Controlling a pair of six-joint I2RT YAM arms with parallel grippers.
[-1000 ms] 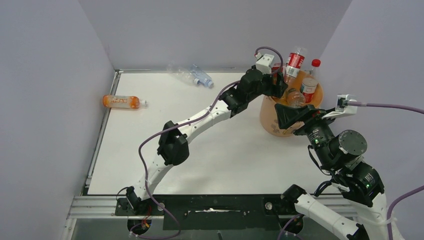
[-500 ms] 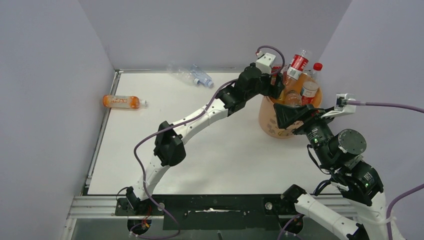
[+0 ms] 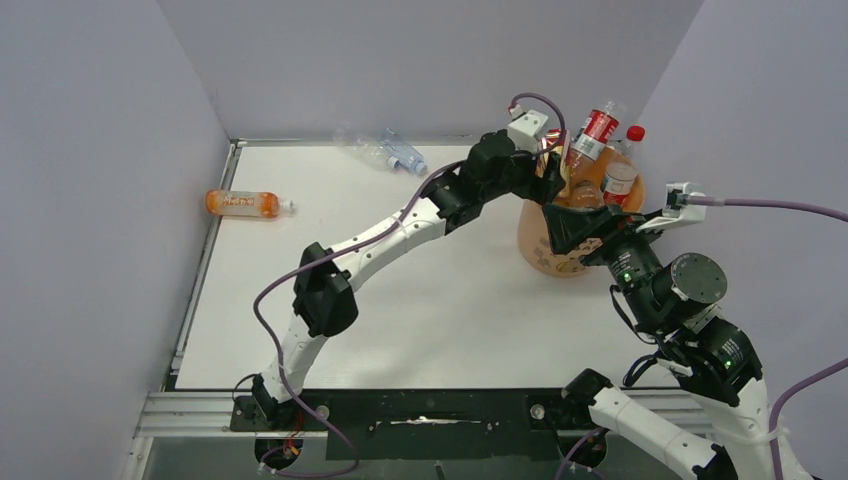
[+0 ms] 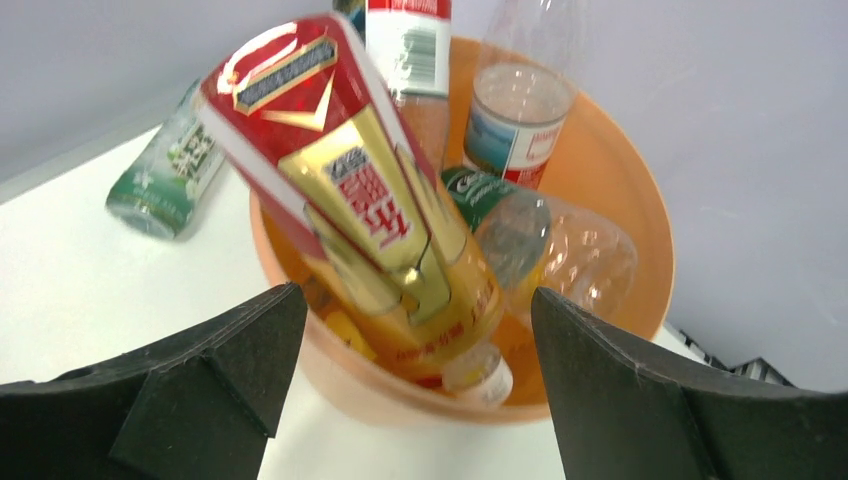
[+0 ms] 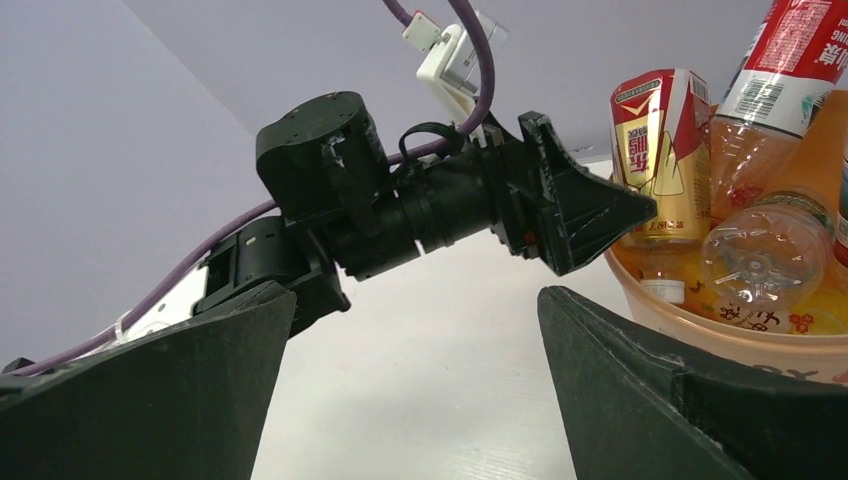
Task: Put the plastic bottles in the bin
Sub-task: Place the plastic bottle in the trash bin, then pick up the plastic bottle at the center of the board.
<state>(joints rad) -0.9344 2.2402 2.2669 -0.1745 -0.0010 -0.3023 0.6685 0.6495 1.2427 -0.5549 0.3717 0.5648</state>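
Observation:
The pale-orange bin (image 3: 535, 250) stands at the table's right back, crowded with plastic bottles. My left gripper (image 3: 552, 183) hangs open at its near-left rim. In the left wrist view a red-and-gold bottle (image 4: 370, 200) leans cap-down inside the bin (image 4: 640, 190), beyond my left gripper (image 4: 415, 295) and free of both fingers. A green-labelled bottle (image 4: 165, 170) lies on the table beside the bin. An orange bottle (image 3: 240, 203) lies at the left edge, and a clear blue-labelled bottle (image 3: 400, 152) at the back. My right gripper (image 3: 560, 235) is open and empty in front of the bin.
Grey walls close the table in on the left, back and right. In the right wrist view the left gripper (image 5: 580, 210) sits just left of the bin's rim (image 5: 760, 345), with my right gripper (image 5: 415, 300) high over bare white table.
My left gripper's jaws have widened a little and it has shifted slightly left at the bin's rim. My right gripper has barely moved.

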